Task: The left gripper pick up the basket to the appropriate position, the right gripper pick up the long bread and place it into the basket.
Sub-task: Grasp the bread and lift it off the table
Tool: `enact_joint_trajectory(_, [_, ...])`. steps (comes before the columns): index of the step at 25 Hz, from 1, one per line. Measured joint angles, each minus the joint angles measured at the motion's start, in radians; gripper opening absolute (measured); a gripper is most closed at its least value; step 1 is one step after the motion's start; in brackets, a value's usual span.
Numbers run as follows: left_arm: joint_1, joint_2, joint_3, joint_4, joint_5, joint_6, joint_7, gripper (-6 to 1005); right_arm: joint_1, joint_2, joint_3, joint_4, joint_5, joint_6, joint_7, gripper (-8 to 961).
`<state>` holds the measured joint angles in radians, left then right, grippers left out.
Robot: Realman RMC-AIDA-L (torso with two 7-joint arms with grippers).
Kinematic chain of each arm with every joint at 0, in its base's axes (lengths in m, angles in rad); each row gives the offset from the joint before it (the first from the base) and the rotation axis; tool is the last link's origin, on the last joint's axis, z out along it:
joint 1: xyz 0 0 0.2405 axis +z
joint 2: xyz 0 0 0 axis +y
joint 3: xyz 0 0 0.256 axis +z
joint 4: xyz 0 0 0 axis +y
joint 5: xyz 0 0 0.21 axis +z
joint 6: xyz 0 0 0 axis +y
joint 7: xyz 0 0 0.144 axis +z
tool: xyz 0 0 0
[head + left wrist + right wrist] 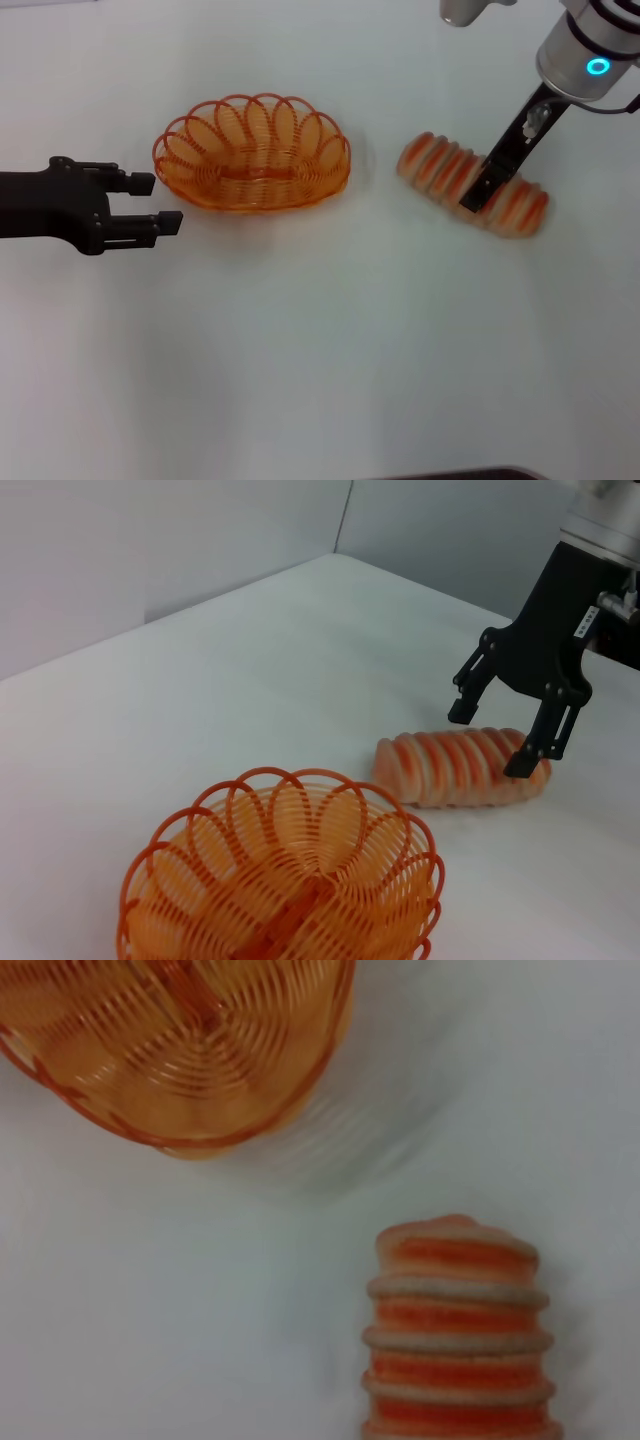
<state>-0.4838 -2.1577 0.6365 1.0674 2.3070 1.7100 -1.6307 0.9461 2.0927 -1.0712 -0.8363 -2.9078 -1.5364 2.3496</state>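
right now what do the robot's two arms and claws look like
The left gripper is a matte black two-fingered claw on a plain black arm. The right gripper is also a black two-fingered claw, with a small white label, below a silver-grey segment bearing a glowing cyan ring light.

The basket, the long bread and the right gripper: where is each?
basket (252, 185): head view, woven bottom.
long bread (432, 163): head view, end nearest the basket.
right gripper (492, 738): left wrist view, midway between its open fingertips, over the bread.
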Motion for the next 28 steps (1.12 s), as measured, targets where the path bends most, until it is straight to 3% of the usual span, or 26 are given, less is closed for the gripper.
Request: enact_joint_trajectory(28, [-0.009, 0.001, 0.004, 0.0, 0.0, -0.004, -0.002, 641, 0.011, -0.002, -0.027, 0.066, -0.02, 0.051, 0.014, 926])
